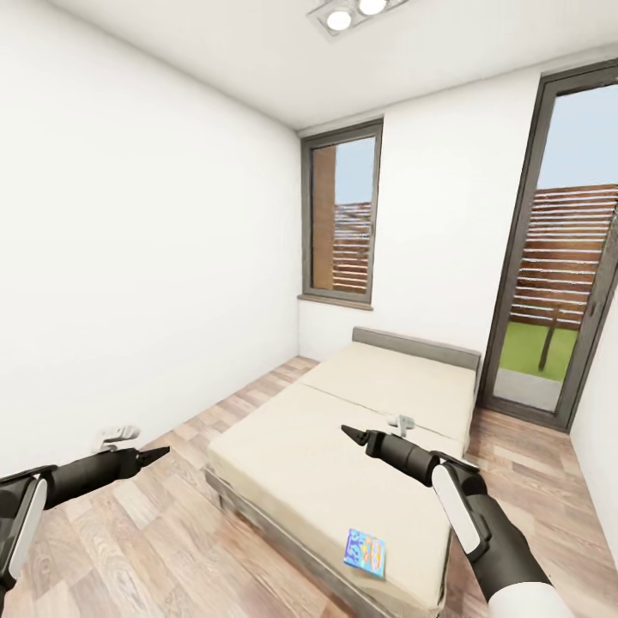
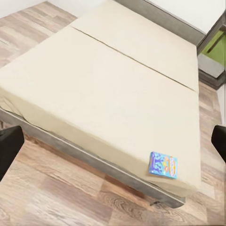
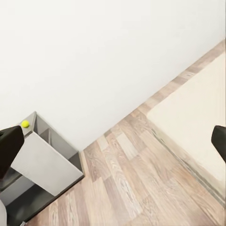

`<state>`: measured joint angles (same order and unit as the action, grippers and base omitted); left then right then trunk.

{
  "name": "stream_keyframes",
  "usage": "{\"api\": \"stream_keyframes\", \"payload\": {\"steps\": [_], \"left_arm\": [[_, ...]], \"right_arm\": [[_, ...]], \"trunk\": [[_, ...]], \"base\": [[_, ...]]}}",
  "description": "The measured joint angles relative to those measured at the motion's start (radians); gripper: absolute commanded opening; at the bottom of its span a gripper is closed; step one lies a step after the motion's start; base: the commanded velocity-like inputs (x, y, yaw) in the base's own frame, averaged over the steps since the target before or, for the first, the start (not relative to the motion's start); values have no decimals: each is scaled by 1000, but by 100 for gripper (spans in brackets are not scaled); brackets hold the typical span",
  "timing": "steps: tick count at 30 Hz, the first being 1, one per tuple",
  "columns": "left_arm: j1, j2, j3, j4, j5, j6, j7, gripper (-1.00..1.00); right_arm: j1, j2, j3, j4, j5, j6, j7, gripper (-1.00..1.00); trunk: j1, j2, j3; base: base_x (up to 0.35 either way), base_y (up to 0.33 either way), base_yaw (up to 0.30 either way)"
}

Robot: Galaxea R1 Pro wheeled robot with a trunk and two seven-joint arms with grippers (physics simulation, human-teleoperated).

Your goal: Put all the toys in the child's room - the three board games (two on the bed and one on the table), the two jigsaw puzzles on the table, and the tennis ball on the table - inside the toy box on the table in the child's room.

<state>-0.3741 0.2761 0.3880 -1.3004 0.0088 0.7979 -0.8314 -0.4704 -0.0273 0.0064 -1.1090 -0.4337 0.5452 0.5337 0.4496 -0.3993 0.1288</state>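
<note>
A small blue board game (image 1: 365, 552) with orange print lies flat near the front corner of the cream bed (image 1: 343, 429); it is also in the left wrist view (image 2: 163, 165). My left gripper (image 1: 154, 453) hovers over the floor left of the bed, open, its fingers (image 2: 9, 146) wide apart and empty. My right gripper (image 1: 348, 432) hangs above the mattress, open and empty (image 3: 113, 141). The tennis ball (image 3: 25, 124) rests on top of the table's dark grey cabinet section (image 3: 44, 162). The toy box and the jigsaw puzzles are out of view.
Wood-plank floor (image 1: 172, 532) runs between the left wall and the bed. A small white-grey piece by my right gripper is part of my own wrist. A window (image 1: 342, 219) and a glass door (image 1: 562, 249) stand at the far end.
</note>
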Motion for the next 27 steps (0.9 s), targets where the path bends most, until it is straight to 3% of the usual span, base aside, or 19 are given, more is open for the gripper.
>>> {"api": "stream_keyframes", "payload": {"steps": [8, 14, 27], "left_arm": [[0, 0, 2, -1, 1, 1, -4, 100], [0, 0, 5, -1, 1, 0, -6, 100], [0, 0, 6, -2, 2, 0, -10, 100]], "right_arm": [[0, 0, -8, -1, -4, 0, 3, 100], [0, 0, -18, 0, -7, 0, 7, 100], [0, -1, -24, 1, -7, 0, 0, 100]], "trunk": [[0, 0, 8], [0, 0, 11], [0, 0, 3]], "base": [[0, 222, -245], [0, 124, -91], [0, 185, -199]]}}
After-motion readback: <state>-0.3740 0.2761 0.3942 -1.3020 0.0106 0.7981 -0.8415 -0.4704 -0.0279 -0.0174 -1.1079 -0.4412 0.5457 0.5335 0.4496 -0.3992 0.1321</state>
